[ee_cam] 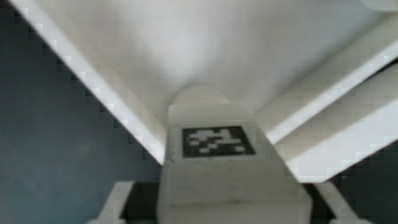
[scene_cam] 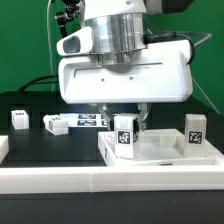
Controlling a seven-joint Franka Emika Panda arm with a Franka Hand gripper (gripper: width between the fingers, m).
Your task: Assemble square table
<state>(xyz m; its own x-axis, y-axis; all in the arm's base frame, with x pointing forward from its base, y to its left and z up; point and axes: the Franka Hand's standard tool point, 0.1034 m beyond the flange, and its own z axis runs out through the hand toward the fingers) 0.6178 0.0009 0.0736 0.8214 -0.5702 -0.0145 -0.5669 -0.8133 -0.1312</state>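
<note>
slab (scene_cam: 165,152): lies flat at the exterior view's 4 o'clock, rim up, ready to take legs.
gripper (scene_cam: 122,118): clamped on the held leg (scene_cam: 125,135), probably to seat it.
held leg: upright at the slab's 9 o'clock corner.
second leg (scene_cam: 193,131): stands at the slab's 3 o'clock end.
loose legs (scene_cam: 20,118): wait at 9 o'clock.

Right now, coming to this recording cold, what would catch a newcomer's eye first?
The big white gripper fills the upper middle of the exterior view, with its fingers on either side of an upright tagged leg at a corner of the white tabletop. A second leg stands on the tabletop toward the exterior view's right. A third leg and a fourth leg sit loose on the black table toward its left.
</note>
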